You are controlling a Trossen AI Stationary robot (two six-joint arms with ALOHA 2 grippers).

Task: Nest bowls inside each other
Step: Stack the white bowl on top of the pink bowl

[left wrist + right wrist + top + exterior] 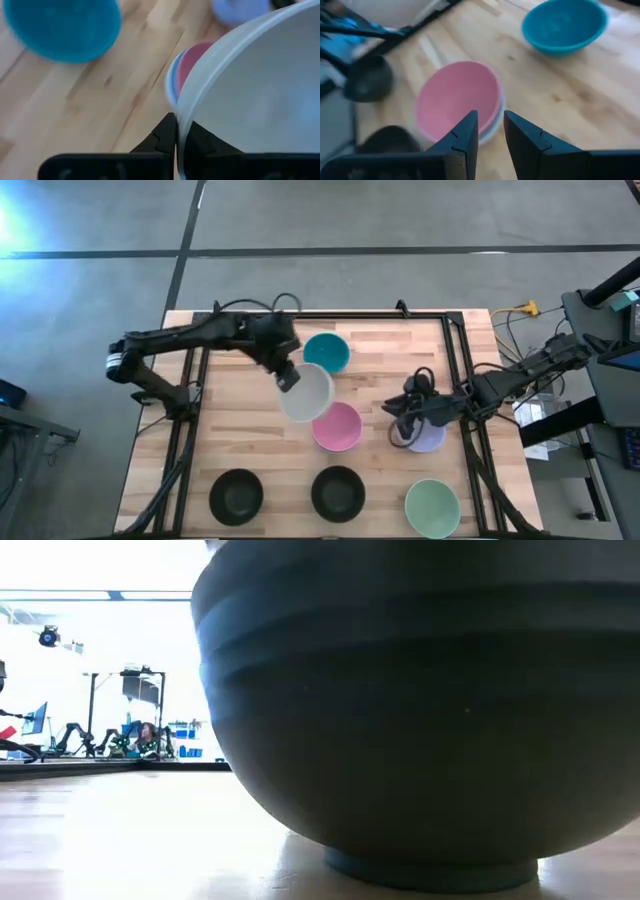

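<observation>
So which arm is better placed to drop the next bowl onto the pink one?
Left. Its gripper is shut on the white bowl's rim, right beside the pink bowl. The right gripper holds nothing and sits over the lavender bowl.

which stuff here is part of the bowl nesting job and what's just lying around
Job: white round bowl clamped at its rim by left gripper; pink bowl; teal bowl; lavender bowl under right gripper; two black bowls; pale green bowl.
Lying about: yellow cable beside the table.

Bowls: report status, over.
Left gripper shut on white bowl rim, beside pink bowl. Right gripper at lavender bowl. Teal bowl close behind.
</observation>
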